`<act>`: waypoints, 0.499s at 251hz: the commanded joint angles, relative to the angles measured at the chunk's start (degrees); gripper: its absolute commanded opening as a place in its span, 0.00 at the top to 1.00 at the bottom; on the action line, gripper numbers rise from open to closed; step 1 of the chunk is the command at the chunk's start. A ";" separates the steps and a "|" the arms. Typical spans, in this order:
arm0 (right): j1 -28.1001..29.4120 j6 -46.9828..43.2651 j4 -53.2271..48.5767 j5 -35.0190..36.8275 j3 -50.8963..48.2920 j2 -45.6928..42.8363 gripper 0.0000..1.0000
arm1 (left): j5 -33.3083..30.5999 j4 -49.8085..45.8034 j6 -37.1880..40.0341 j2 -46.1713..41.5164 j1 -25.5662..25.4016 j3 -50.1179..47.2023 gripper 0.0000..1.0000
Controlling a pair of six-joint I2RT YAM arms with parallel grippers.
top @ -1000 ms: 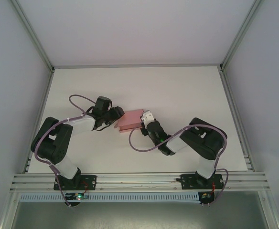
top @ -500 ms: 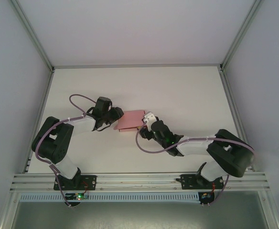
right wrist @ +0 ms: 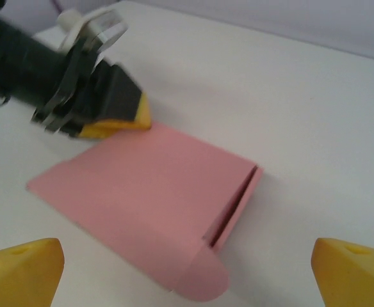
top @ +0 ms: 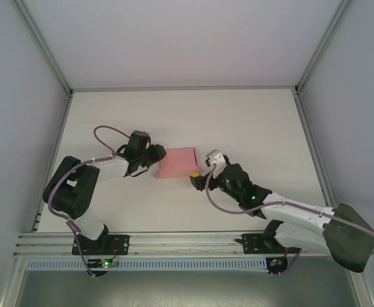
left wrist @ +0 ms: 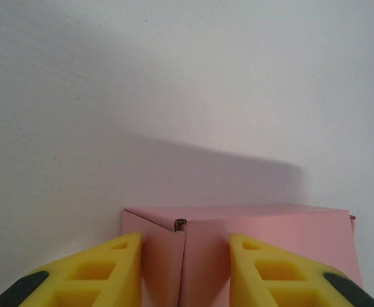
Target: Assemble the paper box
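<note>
**Flap end open, one side braced**

Reads as a late step of assembly, judging by the paper box (top: pixel 176 162) already folded into a shallow pink shell with one end not yet shut. Lies flat, broad face up, about mid-way across the white table (top: pixel 257 121), between the two arms.

Left jaws: part-closed over the box's left end, with both yellow pads (left wrist: pixel 126 262) overlapping pink card in the left wrist view. Impossible to tell from here whether pinching the card or merely resting against it.

Right jaws: spread wide and holding nothing, just beside the box's near right corner in the top view. Yellow fingertips (right wrist: pixel 27 265) far out at either side of the right wrist view, with the box ahead of them and apart.

Next move probably calls for bringing the right jaws onto the rounded tuck flap (right wrist: pixel 203 281) beside the open slit (right wrist: pixel 235 204). Then narrowing them enough to pinch thin card and swinging the flap into that slit against the bracing on the left. Needs a light touch to avoid creasing or skidding the box.

Seems slightly longer across the table than deep, so long axis roughly left to right in the top view, a little tilted, running from one set of jaws toward the other. Slit and flap turned toward the right side of the right wrist view, clear of the left jaws; hard to match to an edge in the top view.
</note>
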 commanded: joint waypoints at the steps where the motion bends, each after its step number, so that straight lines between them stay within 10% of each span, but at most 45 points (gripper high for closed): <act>1: -3.66 5.12 -4.62 -4.48 5.64 1.11 0.02 | -2.43 -5.55 2.35 1.65 -1.21 -2.24 0.65; 125: -11.02 12.09 -15.40 -17.01 22.70 26.81 0.03 | -2.43 -5.21 2.61 0.57 -1.39 -3.14 0.66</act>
